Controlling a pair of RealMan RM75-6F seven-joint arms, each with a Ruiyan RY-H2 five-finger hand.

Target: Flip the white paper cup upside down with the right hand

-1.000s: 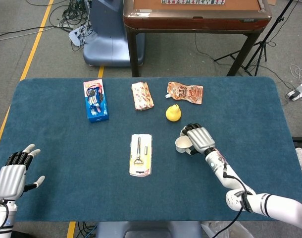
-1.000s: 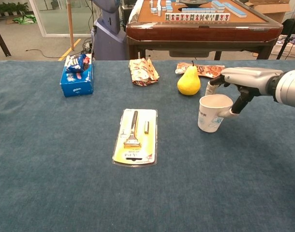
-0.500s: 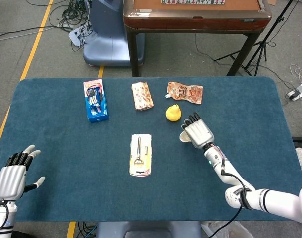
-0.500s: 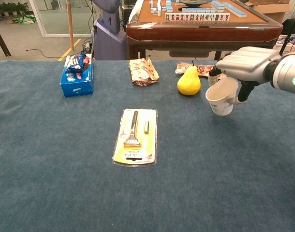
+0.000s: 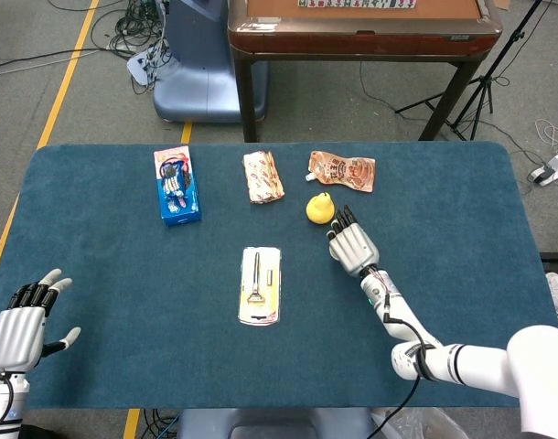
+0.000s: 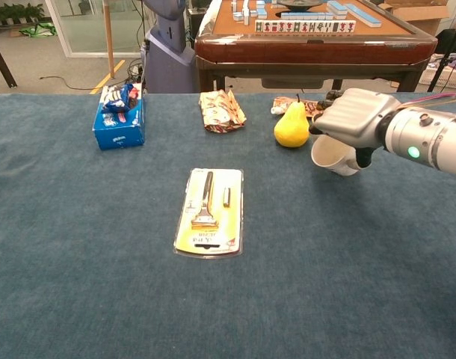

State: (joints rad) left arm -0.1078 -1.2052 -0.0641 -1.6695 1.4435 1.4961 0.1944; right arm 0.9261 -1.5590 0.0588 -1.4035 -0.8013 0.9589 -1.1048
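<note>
My right hand [image 6: 353, 118] grips the white paper cup [image 6: 332, 156] from above and holds it off the table, tipped so its open mouth faces to my left. In the head view the right hand [image 5: 351, 245] covers the cup completely, just in front of the yellow pear [image 5: 318, 208]. The chest view shows the cup right beside the pear [image 6: 291, 126]. My left hand [image 5: 23, 320] hovers open at the table's near left corner, fingers spread.
A razor in its blister pack [image 5: 260, 284] lies mid-table. Along the far side lie a blue snack box [image 5: 177, 186], a crumpled wrapper [image 5: 262, 176] and an orange pouch [image 5: 342, 169]. A wooden mahjong table [image 5: 361, 37] stands behind the blue table.
The right hand lifted the cup off the table, carried it back toward the pear and rolled partway, tipping the cup from upright toward its side. The left hand stayed put.
</note>
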